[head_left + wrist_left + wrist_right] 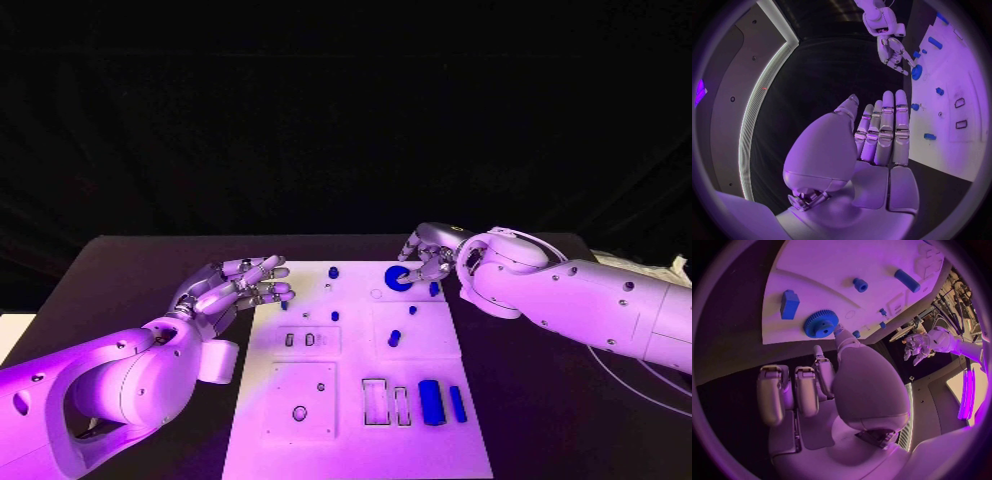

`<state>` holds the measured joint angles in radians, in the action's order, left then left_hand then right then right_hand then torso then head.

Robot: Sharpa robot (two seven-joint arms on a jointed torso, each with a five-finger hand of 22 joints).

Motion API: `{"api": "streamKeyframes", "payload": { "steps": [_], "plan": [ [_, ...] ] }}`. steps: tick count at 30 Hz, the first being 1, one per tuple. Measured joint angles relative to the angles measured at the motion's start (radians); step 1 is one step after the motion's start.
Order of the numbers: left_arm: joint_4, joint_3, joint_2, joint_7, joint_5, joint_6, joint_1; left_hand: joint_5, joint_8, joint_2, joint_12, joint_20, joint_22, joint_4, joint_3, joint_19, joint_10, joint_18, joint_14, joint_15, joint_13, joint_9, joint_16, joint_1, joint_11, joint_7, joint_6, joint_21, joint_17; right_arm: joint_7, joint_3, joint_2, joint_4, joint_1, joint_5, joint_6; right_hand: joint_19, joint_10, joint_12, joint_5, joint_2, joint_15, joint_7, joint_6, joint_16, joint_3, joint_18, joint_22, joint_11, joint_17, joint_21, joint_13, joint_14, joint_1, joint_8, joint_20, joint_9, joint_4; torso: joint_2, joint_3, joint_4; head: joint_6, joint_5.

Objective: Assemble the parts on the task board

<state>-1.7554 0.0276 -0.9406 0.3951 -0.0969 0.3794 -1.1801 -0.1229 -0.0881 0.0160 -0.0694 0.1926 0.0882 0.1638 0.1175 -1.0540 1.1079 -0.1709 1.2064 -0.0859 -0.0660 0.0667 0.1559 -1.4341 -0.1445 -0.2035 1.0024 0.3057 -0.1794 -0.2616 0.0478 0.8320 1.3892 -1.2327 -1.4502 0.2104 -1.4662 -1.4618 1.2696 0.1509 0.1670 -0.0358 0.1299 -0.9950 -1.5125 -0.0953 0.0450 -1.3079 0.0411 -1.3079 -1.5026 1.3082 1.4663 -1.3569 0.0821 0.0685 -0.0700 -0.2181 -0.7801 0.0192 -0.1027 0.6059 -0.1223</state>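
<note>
Nearest you on the white task board point(361, 440): a thick blue cylinder point(430, 402) and a thinner blue bar point(457, 403) lie side by side, just beside two rectangular cut-outs in the flat matte plate. Mid-board, a small blue peg point(394, 338) sits right of two little slots. The board rests on the black worktop point(116, 280). Your left hand point(231, 286) hovers at the board's left edge, silver fingers straight and slightly apart, holding nothing; its wrist view shows the fingers point(887, 130) laid flat side by side above the dark worktop. Far end: the blue toothed gear point(398, 278), a round disc with a ridged rim and centre hub, lies on the board. Your right hand point(433, 255) is over it, one fingertip point(837, 330) touching the gear's rim point(821, 323), the other fingers curled back off the board, nothing clamped. A blue rectangular block point(789, 304) lies just beside the gear, with a short blue bushing point(859, 284) further along.
</note>
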Motion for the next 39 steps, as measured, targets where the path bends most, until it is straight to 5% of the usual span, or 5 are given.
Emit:
{"api": "streamKeyframes", "payload": {
  "steps": [28,39],
  "plan": [
    [0.003,0.000,0.001,-0.002,0.000,-0.002,0.000,0.000,0.000,0.000,0.000,0.000,0.000,0.000,0.000,0.000,0.000,0.000,0.000,0.000,0.000,0.000,0.000,0.000,0.000,0.000,0.000,0.000,0.000,0.003,0.000,-0.033,-0.048,0.018,-0.033,-0.008,0.000,0.000,0.126,0.004,-0.043,0.000,-0.002,-0.031,-0.008,-0.031,0.000,0.000,0.000,0.000,-0.008,0.000,0.000,-0.052,0.018,0.000,-0.002,0.031,0.001,-0.0003,0.0004,0.009,0.004],
    [0.003,0.000,0.000,-0.004,0.000,-0.003,0.000,0.000,0.000,0.000,0.000,0.000,0.000,0.000,0.000,0.000,0.000,0.000,0.000,0.000,0.000,0.000,0.000,0.000,0.000,0.000,0.000,0.000,0.000,0.003,0.001,-0.040,-0.049,0.020,-0.060,-0.012,0.000,0.000,0.138,-0.002,-0.043,0.000,-0.005,-0.041,-0.012,-0.031,0.000,0.001,0.000,0.000,-0.015,0.000,0.000,-0.051,0.022,0.000,-0.001,0.036,0.001,-0.0006,0.0000,0.013,0.003]
  ]
}}
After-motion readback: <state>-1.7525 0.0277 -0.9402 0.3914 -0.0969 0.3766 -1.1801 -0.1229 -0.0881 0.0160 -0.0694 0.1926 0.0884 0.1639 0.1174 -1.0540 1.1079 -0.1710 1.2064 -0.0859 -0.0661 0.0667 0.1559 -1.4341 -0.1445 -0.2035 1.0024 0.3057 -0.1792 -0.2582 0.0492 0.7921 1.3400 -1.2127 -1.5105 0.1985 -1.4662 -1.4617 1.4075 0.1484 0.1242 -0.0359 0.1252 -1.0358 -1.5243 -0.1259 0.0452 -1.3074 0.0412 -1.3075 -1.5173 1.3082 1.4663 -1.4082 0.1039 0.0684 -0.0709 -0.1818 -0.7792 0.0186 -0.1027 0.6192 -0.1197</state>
